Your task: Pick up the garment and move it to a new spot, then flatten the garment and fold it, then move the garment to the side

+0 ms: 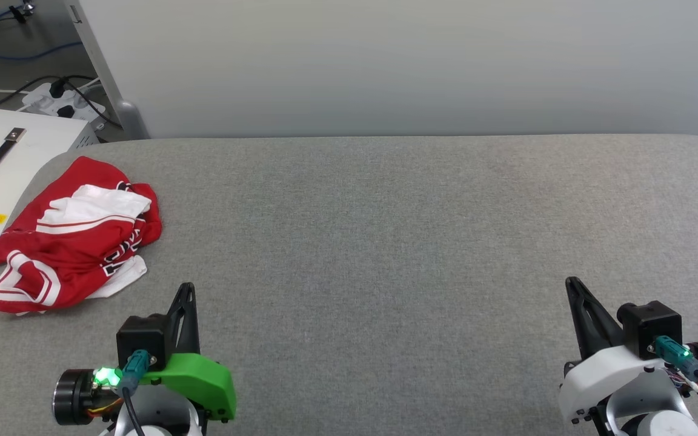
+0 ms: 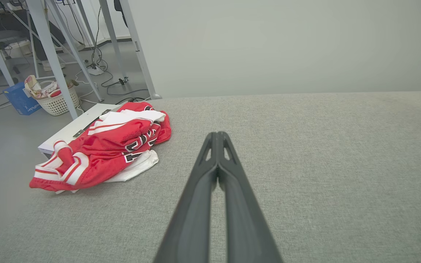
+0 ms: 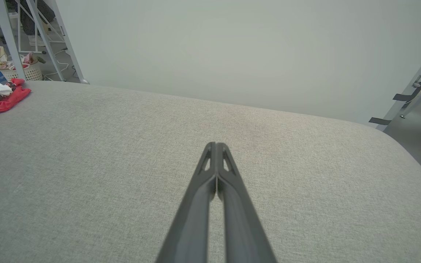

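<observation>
Left gripper (image 1: 186, 289) and right gripper (image 1: 572, 284) both have fingertips pressed together, gripping nothing, poised above the grey fabric surface (image 1: 385, 242). The garment (image 1: 73, 233) lies crumpled at the surface's far left edge, near the left gripper and well apart from the right.

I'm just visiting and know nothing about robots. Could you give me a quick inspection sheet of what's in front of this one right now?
Surface: grey fabric table, bare across the middle.
Job's things: red and white shirt, crumpled at the table's left edge, untouched.
Clutter: nothing seen.
Grippers: left gripper and right gripper both shut, holding nothing.
Cables: loose cables run to a power strip left of the table.
Surroundings: white box beside the shirt, laundry basket beyond it, pale wall behind.
</observation>
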### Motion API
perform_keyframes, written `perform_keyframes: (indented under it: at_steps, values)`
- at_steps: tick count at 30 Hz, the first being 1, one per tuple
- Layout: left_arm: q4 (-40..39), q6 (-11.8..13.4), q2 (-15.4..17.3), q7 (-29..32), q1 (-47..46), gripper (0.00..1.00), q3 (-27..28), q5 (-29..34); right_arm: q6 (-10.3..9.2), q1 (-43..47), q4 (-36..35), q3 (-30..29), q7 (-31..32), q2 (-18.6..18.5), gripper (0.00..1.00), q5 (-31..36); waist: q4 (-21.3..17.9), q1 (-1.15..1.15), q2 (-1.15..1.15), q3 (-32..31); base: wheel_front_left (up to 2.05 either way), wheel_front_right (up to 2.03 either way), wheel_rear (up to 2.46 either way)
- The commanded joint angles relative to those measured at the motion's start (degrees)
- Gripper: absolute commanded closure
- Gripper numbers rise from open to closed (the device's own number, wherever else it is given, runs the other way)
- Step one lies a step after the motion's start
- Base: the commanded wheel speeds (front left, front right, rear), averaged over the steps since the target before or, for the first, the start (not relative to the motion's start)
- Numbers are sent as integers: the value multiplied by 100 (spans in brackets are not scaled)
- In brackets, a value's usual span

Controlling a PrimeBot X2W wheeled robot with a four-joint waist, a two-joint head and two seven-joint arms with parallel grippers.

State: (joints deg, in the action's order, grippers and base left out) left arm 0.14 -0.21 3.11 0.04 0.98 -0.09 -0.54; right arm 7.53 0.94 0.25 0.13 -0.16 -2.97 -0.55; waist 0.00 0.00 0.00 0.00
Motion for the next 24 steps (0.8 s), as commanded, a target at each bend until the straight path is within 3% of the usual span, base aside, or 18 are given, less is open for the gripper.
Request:
perform_keyframes:
  at_steps: [1, 24]
  values:
    - [-14, 21, -24, -4, -98, 100, 9, 54, -4, -94, -25, -13, 16, 10, 100, 55, 0, 0, 0, 0, 0, 0, 0]
    - [-14, 21, -24, -4, -98, 100, 9, 54, -4, -94, -25, -13, 16, 10, 100, 55, 0, 0, 0, 0, 0, 0, 0]
